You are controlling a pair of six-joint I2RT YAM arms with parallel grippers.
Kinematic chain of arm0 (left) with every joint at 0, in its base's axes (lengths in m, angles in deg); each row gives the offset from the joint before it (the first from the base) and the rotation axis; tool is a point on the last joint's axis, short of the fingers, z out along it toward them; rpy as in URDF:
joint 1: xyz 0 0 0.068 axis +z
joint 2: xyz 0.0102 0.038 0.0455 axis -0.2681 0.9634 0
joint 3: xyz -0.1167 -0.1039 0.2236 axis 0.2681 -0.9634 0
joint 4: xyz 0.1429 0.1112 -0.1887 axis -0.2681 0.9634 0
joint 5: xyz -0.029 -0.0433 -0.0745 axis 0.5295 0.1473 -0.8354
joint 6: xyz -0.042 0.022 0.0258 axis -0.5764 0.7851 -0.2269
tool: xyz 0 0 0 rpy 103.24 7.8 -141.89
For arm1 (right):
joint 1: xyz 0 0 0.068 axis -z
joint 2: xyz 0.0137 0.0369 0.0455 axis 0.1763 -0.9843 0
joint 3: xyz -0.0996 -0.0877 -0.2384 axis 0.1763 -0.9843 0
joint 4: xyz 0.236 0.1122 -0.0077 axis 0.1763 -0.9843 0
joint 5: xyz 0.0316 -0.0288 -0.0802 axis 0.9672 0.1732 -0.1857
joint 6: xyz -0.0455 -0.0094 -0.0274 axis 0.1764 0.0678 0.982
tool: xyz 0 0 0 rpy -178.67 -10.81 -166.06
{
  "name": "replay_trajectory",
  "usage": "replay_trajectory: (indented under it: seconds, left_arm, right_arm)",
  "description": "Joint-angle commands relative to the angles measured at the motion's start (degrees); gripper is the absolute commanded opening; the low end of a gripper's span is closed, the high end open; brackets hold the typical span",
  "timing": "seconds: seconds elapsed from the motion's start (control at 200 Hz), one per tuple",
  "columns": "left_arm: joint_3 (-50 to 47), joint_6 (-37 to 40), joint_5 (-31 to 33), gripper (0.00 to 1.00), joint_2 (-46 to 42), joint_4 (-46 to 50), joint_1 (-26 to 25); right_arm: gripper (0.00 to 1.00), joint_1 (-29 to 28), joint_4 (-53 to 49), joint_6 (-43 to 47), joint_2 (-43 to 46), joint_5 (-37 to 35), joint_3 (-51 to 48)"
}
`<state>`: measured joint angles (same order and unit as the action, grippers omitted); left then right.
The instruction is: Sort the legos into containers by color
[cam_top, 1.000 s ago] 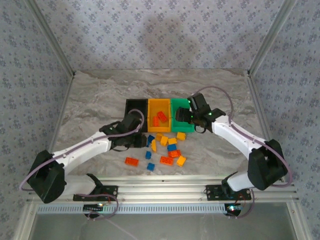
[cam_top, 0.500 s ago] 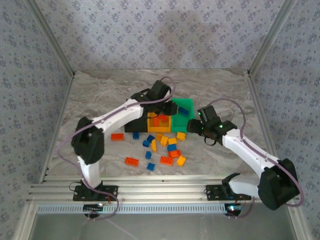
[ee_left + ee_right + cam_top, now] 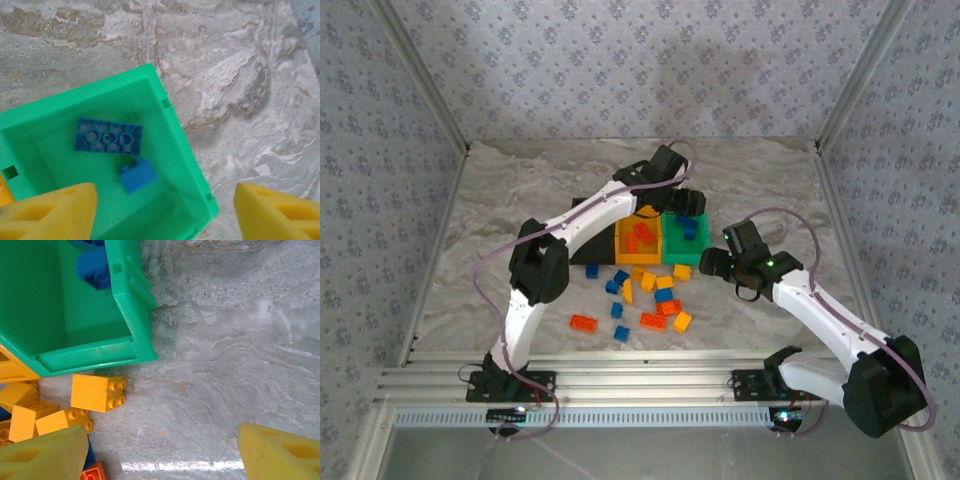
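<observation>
Three joined containers stand mid-table: black (image 3: 588,257), orange-yellow (image 3: 623,240) and green (image 3: 682,256). Two blue legos (image 3: 107,136) (image 3: 137,175) lie in the green bin (image 3: 172,122); red-orange ones (image 3: 640,235) lie in the orange-yellow bin. My left gripper (image 3: 688,205) (image 3: 165,215) hovers open over the green bin's far edge, with nothing between its yellow fingers (image 3: 50,212). My right gripper (image 3: 705,265) (image 3: 160,460) is open and empty over bare table, just right of the green bin (image 3: 87,359). A yellow lego (image 3: 97,392) sits by that bin.
Loose blue, yellow and red-orange legos (image 3: 650,295) lie in a pile in front of the bins. One red-orange brick (image 3: 583,322) sits apart at the near left. The left arm's links (image 3: 542,265) stretch across the black bin. Bare marble lies right of the bins.
The left arm swung from beside the pile up over the green bin and its gripper went from shut to open. The right gripper drew back from the green bin toward the near right.
</observation>
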<state>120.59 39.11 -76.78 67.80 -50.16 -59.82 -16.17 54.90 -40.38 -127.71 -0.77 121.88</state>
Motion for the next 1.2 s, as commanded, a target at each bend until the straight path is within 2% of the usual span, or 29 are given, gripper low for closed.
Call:
replay_trajectory:
  seconds: [0.0,0.115,0.135,0.15,0.23,0.35,0.48,0.615,0.735,0.875,1.194]
  left_arm:
    - [1.4,0.0,-1.7,0.78,-3.2,-0.3,-0.3]
    - [-8.2,-1.4,-1.7,0.88,-12.1,-6.8,-0.5]
    - [-10.6,-1.6,-1.7,0.97,-14.1,-8.0,-0.4]
    - [-12.1,-1.8,-1.7,0.99,-15.6,-9.2,-0.4]
    - [-22.8,-2.5,-1.1,1.0,-24.4,-14.0,-0.5]
    - [-38.3,-3.8,2.0,0.99,-37.6,-17.6,-0.7]
    - [-53.6,-5.3,8.1,0.99,-51.3,-16.9,-0.7]
    - [-64.8,-7.6,14.5,0.99,-63.7,-13.2,-0.7]
    - [-70.7,-9.7,18.4,0.99,-71.2,-9.6,-0.7]
    - [-74.4,-11.2,21.8,0.99,-76.2,-7.1,-0.7]
    - [-75.5,-11.4,24.2,1.0,-77.6,-5.3,-0.6]
  right_arm:
    - [0.81,-0.4,-0.3,0.1,0.6,3.0,-1.1]
    - [0.81,-2.5,-0.1,0.1,-0.4,4.5,-1.3]
    - [0.82,-3.0,0.2,1.8,-0.6,4.8,-1.4]
    - [0.82,-3.2,0.6,2.1,-0.8,5.2,-1.5]
    - [0.82,-5.8,2.3,2.6,-2.2,7.0,-1.5]
    - [0.83,-10.8,3.2,2.4,-6.5,4.9,-0.1]
    - [0.83,-14.1,5.7,1.1,-11.3,3.5,0.9]
    - [0.83,-16.7,7.3,-0.3,-15.2,2.1,2.4]
    - [0.83,-19.1,7.3,-1.1,-19.1,1.4,4.2]
    - [0.82,-21.6,7.4,-2.1,-22.6,0.4,6.8]
    - [0.74,-23.0,4.2,-2.5,-29.4,-2.7,10.6]
